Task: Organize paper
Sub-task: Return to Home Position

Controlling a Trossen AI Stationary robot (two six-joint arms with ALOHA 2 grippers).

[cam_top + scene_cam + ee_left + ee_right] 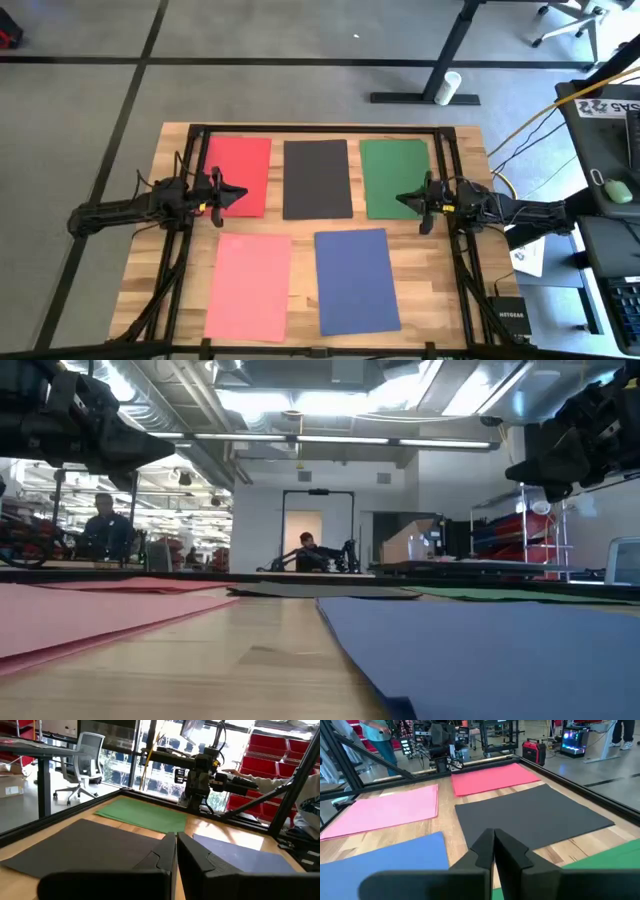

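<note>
Left gripper (232, 193) over red paper (248, 160) edge, right gripper (408, 201) over green paper (388, 168), both pinched shut and empty; I read all sheets lying inboard between them, long axes front-to-back, so retreat goes outward

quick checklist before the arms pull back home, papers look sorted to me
1. Left hand shut and empty, over the red paper: ok.
2. Right hand shut and empty, over the green paper: ok.
3. Both hands above the sheets, not touching them, by the low view: ok.
4. Red, green, black paper, pink paper and blue paper lie apart, none overlapping: ok.
5. Sheets within each pile flush: cannot tell.
</note>
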